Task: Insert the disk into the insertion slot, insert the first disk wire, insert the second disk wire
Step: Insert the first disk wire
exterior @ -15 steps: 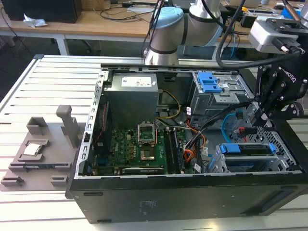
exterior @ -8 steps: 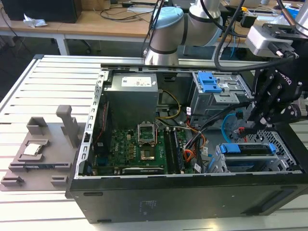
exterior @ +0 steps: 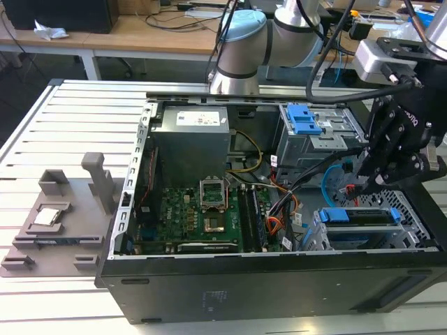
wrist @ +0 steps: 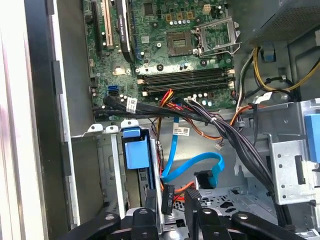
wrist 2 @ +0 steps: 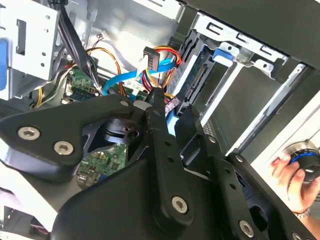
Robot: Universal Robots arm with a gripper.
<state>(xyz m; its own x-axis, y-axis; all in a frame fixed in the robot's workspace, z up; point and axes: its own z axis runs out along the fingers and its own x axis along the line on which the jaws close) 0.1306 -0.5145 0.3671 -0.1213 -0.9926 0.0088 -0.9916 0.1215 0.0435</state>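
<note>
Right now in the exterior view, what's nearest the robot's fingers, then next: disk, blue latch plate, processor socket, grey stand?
1. disk, at the exterior view's right
2. blue latch plate, on the taller cage
3. processor socket, on the motherboard
4. grey stand, outside the case

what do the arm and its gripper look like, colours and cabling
The arm has silver-grey tubes and rounded light blue joint caps, with black cables draped along it. A pale grey box sits at the wrist. The gripper is matte black, built of flat linked bars with silver screw heads.
</note>
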